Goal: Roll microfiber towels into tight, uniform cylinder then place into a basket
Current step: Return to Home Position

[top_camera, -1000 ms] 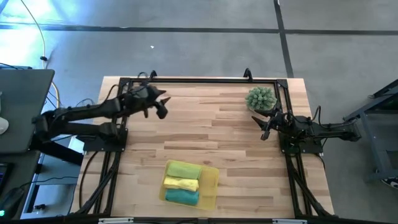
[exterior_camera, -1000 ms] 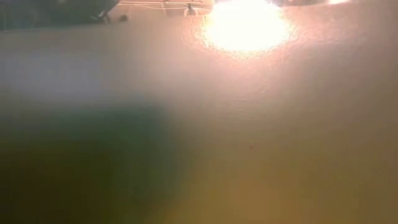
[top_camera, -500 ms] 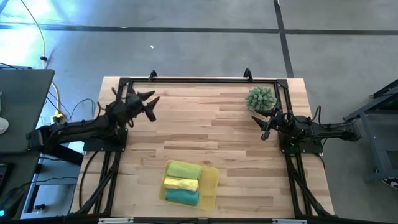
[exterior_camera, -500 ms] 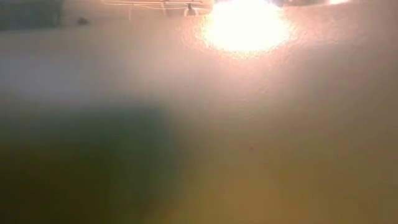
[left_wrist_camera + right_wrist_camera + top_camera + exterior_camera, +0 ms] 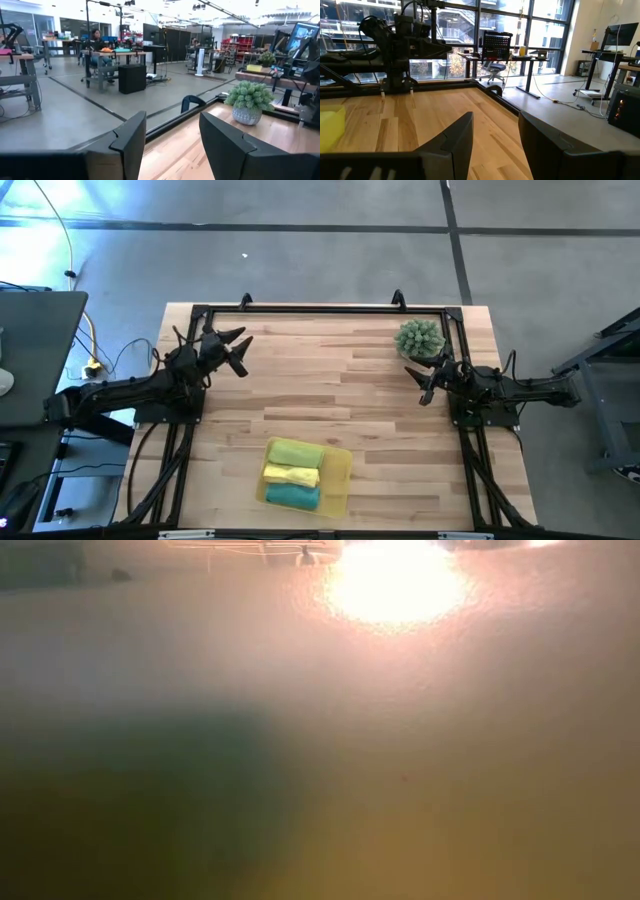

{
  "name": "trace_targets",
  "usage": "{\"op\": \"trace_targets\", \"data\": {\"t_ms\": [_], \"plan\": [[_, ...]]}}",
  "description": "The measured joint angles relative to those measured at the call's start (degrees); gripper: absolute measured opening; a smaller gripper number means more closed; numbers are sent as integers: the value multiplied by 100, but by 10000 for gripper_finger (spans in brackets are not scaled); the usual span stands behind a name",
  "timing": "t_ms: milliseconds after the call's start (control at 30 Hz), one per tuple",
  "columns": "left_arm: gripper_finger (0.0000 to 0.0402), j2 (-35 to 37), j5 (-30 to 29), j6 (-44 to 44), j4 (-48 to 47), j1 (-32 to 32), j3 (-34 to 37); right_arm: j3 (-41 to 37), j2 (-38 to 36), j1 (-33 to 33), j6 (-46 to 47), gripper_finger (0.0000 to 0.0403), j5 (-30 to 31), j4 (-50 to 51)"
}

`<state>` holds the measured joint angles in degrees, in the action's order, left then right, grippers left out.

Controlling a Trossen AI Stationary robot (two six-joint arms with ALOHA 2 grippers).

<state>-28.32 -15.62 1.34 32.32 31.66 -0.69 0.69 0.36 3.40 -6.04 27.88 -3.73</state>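
On worktop: yellow basket holding rolled lime green towel, yellow towel, teal towel. Both parted, empty: left end effector, right end effector, at opposite worktop sides.

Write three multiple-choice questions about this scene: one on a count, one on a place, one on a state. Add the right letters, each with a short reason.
1. How many rolled towels lie in the yellow basket? A) one B) two C) three
2. Where is the potted plant? A) in the basket B) beside the right gripper C) on the floor
3. How do the jaws of the left gripper stand? A) open, empty B) shut on a towel C) shut on the plant

1 C: lime green towel, yellow towel and teal towel lie side by side.
2 B: it stands right next to that gripper.
3 A: the left wrist view shows an empty gap.
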Motion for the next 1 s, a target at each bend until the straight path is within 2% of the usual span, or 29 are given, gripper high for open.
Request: {"op": "trace_targets", "data": {"t_ms": [467, 1000], "plan": [[175, 221, 31, 0, -246, -50, -2, 0, 0, 0, 0, 149, 0, 0], [175, 1658, 24, -2, -473, -55, -2, 0, 0, 0, 1, 149, 1, 0]]}}
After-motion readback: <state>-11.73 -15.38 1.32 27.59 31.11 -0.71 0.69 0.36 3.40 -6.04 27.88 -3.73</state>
